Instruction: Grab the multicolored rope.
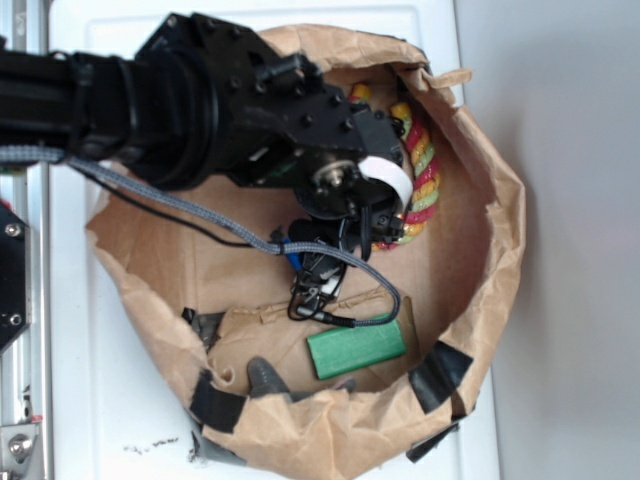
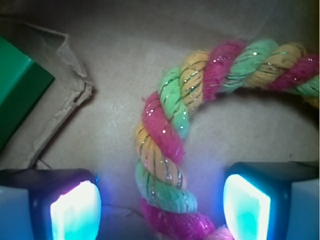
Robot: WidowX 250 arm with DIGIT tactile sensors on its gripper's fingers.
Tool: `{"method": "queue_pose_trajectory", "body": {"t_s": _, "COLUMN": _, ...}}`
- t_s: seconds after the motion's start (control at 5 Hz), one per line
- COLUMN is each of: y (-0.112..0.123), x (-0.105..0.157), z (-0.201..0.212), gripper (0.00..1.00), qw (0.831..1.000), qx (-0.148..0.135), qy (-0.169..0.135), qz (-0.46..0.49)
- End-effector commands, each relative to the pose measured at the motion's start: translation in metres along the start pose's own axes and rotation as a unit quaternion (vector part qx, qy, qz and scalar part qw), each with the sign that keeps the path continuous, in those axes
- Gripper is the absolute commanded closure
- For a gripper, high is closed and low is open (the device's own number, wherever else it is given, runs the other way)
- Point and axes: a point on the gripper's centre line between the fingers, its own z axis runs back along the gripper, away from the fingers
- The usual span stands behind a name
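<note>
The multicolored rope is a thick twisted loop of red, yellow-orange and light green strands. It lies on the floor of a brown paper bag, at the far right inside. In the wrist view the rope curves up and to the right. My gripper is open, low over the rope, with one strand lying between the two glowing pads and clear gaps on both sides. In the exterior view the gripper is mostly hidden under the black arm.
A green block lies at the front of the bag and shows at the left edge of the wrist view. The rolled paper bag rim rings the workspace. A folded cardboard flap lies beside the block. A grey cable hangs off the arm.
</note>
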Motion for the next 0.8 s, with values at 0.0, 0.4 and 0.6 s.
{"method": "queue_pose_trajectory", "body": {"t_s": 0.0, "y": -0.0097, "x": 0.0000, "z": 0.0033, "gripper": 1.00, "qw": 1.000, "qx": 0.003, "qy": -0.001, "qz": -0.017}}
{"method": "queue_pose_trajectory", "body": {"t_s": 0.4, "y": -0.0072, "x": 0.0016, "z": 0.0071, "gripper": 1.00, "qw": 1.000, "qx": -0.011, "qy": -0.005, "qz": -0.011}}
{"method": "queue_pose_trajectory", "body": {"t_s": 0.6, "y": -0.0070, "x": 0.0012, "z": 0.0082, "gripper": 1.00, "qw": 1.000, "qx": -0.018, "qy": -0.009, "qz": -0.010}}
